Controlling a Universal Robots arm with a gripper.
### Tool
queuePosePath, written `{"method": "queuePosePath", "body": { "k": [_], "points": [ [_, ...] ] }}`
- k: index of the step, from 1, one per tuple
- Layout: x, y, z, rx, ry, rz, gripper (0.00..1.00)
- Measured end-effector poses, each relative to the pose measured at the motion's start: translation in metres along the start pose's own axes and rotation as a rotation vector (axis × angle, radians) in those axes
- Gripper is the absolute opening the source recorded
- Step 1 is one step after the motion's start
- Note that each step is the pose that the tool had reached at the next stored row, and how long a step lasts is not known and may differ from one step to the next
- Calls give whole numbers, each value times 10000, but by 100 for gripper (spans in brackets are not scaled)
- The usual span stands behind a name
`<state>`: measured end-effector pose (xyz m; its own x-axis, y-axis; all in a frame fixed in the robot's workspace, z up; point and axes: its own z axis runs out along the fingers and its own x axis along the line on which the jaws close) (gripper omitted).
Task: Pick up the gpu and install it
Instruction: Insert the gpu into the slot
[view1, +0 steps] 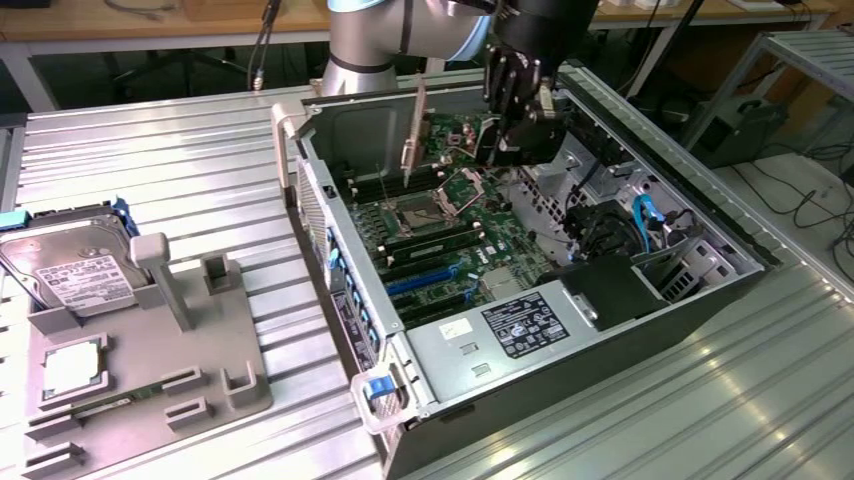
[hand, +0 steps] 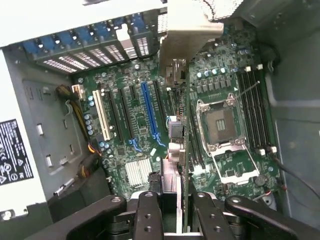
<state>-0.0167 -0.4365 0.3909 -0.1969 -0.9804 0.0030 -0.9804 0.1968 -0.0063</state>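
The gpu (view1: 416, 130) is clamped on edge in the gripper (view1: 514, 105) above the motherboard (hand: 215, 60) inside the open computer case (view1: 334, 240). The gravest risk is judged to be a tilted descent, by which the card edge is driven beside its slot or the bracket is caught on the case wall; a slip in the clamp is the lesser one. The board with its empty processor socket (hand: 220, 122) is held by the case, while the hard drive (view1: 74, 265) and processor chip (view1: 74, 365) are held in the grey tray (view1: 200, 340) at the exterior view's left.
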Motion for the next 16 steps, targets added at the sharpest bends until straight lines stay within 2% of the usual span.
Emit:
{"method": "queuePosePath", "body": {
  "k": [6, 7, 8, 9, 16],
  "points": [
    [1, 0, 18, 0, -13, -1146, 28],
    [0, -1, 20, -37, -5, -1258, 28],
    [0, 0, 22, -109, 3, -1458, 28],
    [3, 1, 26, -124, 5, -1627, 28],
    [5, 3, 103, -88, 0, -2240, 28]
  ]
}}
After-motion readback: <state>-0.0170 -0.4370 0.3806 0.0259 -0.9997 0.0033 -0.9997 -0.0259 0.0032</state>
